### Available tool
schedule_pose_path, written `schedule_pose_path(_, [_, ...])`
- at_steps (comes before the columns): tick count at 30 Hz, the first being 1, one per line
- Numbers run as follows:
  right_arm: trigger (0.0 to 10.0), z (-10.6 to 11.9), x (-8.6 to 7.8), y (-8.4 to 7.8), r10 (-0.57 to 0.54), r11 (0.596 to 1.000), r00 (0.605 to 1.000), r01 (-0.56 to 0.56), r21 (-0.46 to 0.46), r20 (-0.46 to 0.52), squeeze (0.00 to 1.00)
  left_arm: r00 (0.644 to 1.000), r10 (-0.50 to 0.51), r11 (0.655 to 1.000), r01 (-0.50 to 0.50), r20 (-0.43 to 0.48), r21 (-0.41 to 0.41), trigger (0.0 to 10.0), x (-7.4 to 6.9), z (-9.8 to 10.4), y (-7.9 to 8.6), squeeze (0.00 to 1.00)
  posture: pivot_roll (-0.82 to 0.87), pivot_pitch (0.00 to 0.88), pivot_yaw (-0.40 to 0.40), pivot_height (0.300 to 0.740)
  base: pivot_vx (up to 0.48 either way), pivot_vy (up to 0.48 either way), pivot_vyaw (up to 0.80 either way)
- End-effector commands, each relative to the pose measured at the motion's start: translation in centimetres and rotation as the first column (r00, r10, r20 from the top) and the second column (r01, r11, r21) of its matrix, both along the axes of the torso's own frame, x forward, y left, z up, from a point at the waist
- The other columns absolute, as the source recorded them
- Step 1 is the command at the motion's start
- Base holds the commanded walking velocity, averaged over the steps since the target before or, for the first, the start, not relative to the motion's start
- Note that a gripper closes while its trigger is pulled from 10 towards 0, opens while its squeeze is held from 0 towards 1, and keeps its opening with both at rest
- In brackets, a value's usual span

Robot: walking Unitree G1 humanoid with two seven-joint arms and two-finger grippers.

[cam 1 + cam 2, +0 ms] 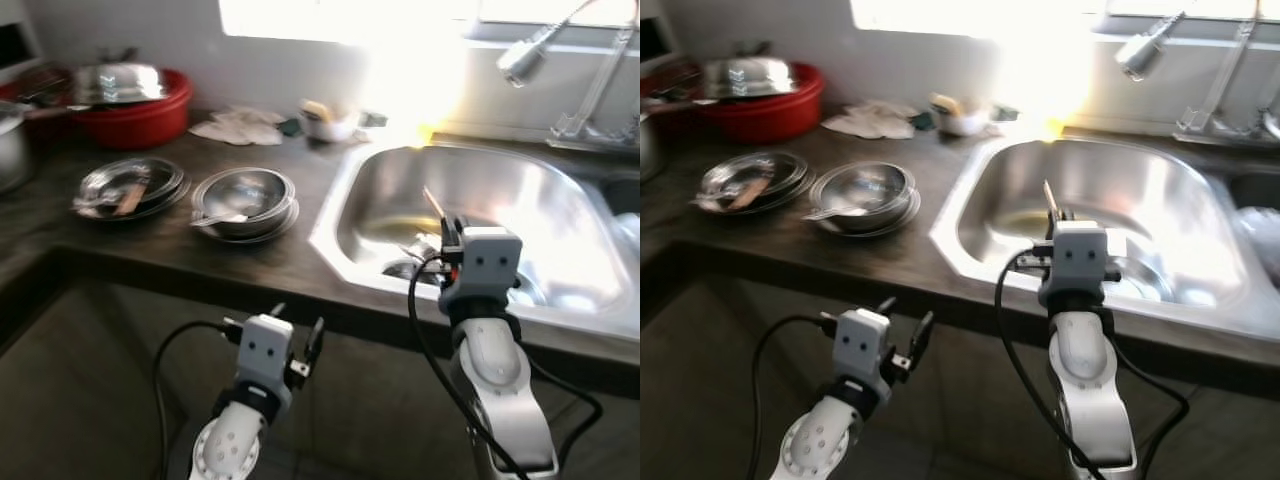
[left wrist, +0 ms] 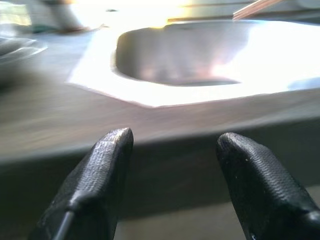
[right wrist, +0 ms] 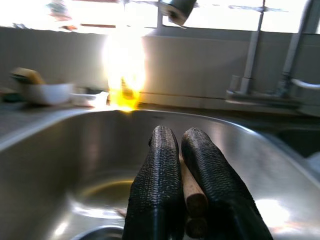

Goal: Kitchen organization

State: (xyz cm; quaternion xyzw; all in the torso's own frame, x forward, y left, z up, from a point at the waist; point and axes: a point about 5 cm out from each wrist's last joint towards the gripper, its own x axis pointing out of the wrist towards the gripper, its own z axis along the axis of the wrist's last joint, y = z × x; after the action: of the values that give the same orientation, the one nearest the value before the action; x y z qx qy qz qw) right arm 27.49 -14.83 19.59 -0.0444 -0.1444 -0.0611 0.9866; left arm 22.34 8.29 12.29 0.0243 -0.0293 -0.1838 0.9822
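While above the steel sink (image 1: pixel 560 230), right gripper (image 3: pixel 181 136) pinches wooden chopsticks (image 3: pixel 191 189). Left gripper (image 2: pixel 172 142) spread, low before dark countertop (image 1: pixel 200 255) edge.

Left arm: silver, raised low at near left, wrist pointing far; left gripper (image 1: pixel 297 338) with its two black fingers (image 2: pixel 100 175) spread wide apart, nothing between them, tips angled up and far. Right arm: silver, upright at near right, wrist block topmost, black cable looping beside it; right gripper (image 3: pixel 180 150) reaching far, its fingers pressed together around a thin wooden stick (image 3: pixel 190 187).
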Motion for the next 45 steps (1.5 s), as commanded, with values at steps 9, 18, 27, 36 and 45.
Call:
schedule_pose_path(9, [10.0, 0.5, 0.7, 1.7, 0.119, 0.993, 0.993, -0.119, 0.029, -0.006, 0.00, 1.000, -0.010, 1.000, 0.010, -0.006, 0.029, 10.0, -0.2, -0.1, 0.0, 0.00, 0.03, 0.064, -0.001, 0.740, 0.081, -0.238, -0.09])
schedule_pose_path(18, [10.0, 1.2, 2.5, 1.5, 0.208, 0.978, 0.978, -0.207, 0.009, -0.028, 0.00, 1.000, 0.010, 1.000, -0.009, -0.021, 0.010, 10.0, -0.1, -0.3, 0.2, 0.00, 0.04, 0.063, -0.009, 0.740, 0.172, -0.223, 0.00])
schedule_pose_path(27, [10.0, 2.3, 6.3, 0.5, 0.254, 0.966, 0.964, -0.257, -0.038, -0.076, 0.00, 1.000, 0.023, 1.000, -0.022, -0.020, 0.011, 10.0, -0.4, -0.2, 0.2, 0.00, 0.05, 0.070, -0.020, 0.740, 0.000, 0.000, 0.00])
schedule_pose_path(36, [10.0, 2.5, 9.2, -0.7, 0.214, 0.967, 0.971, -0.226, -0.118, -0.108, 0.00, 0.999, 0.030, 1.000, -0.030, -0.015, 0.001, 10.0, -1.1, 0.3, 0.2, 0.00, 0.07, 0.101, -0.031, 0.740, 0.000, 0.000, 0.00])
schedule_pose_path(45, [10.0, 0.8, 11.0, -1.7, 0.170, 0.966, 0.964, -0.204, -0.158, -0.206, 0.00, 0.999, 0.033, 0.999, -0.033, -0.022, -0.009, 10.0, -1.9, 0.7, 0.3, 0.00, 0.09, 0.145, -0.032, 0.740, 0.000, 0.000, 0.00])
